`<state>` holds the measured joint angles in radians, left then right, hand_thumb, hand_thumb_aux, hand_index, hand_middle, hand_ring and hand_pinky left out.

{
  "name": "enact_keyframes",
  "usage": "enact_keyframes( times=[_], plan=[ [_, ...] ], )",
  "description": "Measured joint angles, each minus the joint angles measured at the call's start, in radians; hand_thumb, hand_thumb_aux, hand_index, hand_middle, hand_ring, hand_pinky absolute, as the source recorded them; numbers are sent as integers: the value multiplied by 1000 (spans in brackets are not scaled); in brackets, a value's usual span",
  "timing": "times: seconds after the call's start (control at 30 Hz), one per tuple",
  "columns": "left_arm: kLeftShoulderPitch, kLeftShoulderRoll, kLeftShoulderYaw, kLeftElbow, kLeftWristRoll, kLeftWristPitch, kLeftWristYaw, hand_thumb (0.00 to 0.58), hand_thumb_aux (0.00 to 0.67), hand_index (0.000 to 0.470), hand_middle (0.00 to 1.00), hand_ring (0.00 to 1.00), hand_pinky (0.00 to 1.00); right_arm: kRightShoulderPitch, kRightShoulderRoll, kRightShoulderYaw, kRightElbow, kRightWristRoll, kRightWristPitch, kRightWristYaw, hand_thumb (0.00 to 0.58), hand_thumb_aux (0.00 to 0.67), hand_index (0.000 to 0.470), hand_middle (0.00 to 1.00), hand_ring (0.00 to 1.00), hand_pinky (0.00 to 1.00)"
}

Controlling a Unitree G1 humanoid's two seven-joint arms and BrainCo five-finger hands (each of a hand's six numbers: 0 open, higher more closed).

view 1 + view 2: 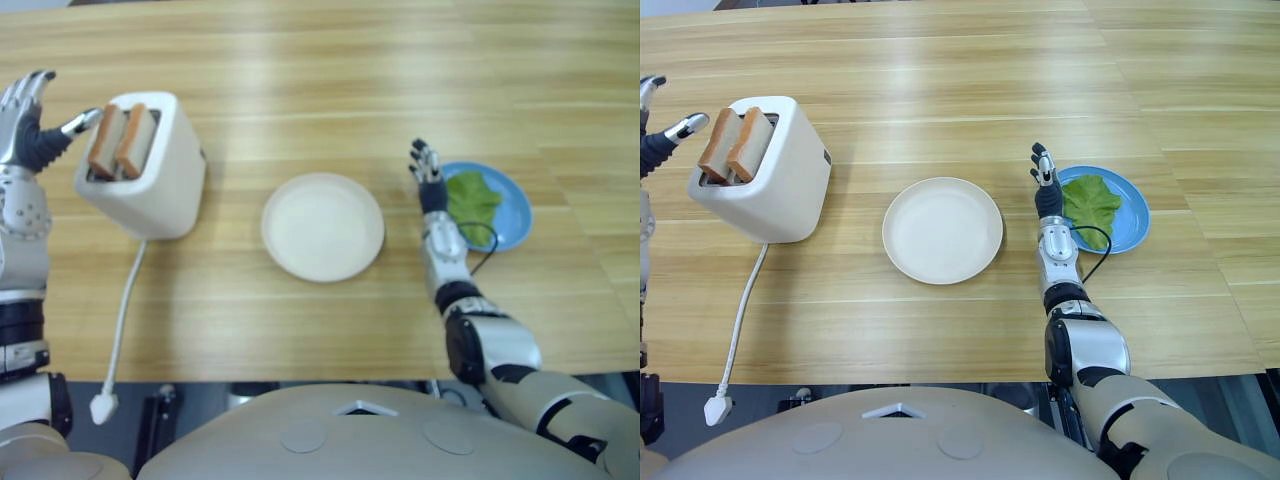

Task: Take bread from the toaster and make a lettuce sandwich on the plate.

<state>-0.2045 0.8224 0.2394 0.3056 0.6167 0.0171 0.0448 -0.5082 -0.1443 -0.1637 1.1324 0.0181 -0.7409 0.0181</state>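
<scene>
Bread (122, 141) stood in the toaster (170, 175), just right of our left robot hand (28, 125), fingers spread and empty; we judged it nearer.

The picture's left edge cuts our left hand (655, 148), leaving its fingertips beside the toaster (780, 190). The bread slices (735, 140) hide their lower halves in the slots. Our right hand (1044, 185) fingers cover the blue plate (1137, 215) at its left rim.

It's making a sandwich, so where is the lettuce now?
The lettuce lies on a blue plate on the robot's right, right beside its right hand, with the cream plate further left.
</scene>
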Motion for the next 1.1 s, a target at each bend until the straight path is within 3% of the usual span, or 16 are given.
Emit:
enact_keyframes(
  times=[0.37,1.1],
  plan=[
    [-52,10,-121,113,33,49,43,0,0,0,0,0,0,18,2,4,-12,0,-1,-1,0,0,0,0,0,0],
    [-7,32,-197,-33,128,163,32,0,0,0,0,0,0,22,3,9,-14,-1,1,-3,0,0,0,0,0,0]
  ],
)
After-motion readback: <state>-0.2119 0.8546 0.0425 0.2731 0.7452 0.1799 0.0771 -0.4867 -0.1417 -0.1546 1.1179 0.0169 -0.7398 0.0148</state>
